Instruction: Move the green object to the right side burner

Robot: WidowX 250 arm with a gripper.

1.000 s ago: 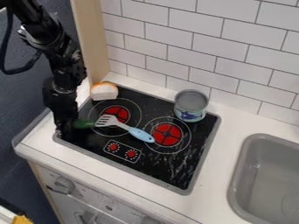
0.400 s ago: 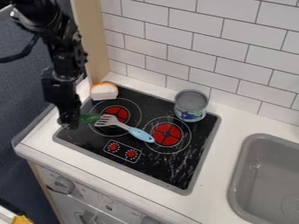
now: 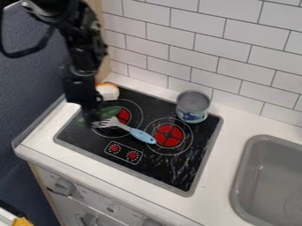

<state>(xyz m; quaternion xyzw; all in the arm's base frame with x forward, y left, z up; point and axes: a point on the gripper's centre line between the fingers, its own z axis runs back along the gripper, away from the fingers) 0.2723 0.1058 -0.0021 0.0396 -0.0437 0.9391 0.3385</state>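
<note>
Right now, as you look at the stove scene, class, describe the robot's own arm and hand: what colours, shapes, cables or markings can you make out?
The arm is black, built of chunky jointed segments with small pale glints. A thick black cable curves in a loose loop beside it. The hand is black too, beneath a dark, boxy section. I can't make out any markings.

"What do you have at the upper right?"
"You have a wall of white tiles [image 3: 236, 48] with dark grout, and a pale post [image 3: 105, 68] at its left edge."
"And down your left side?"
"A dark blue surface [image 3: 26, 88]. Your white counter [image 3: 221, 154] holds a grey sink [image 3: 259, 176] at lower right; a knob [image 3: 63, 186] sits lower left."
</note>
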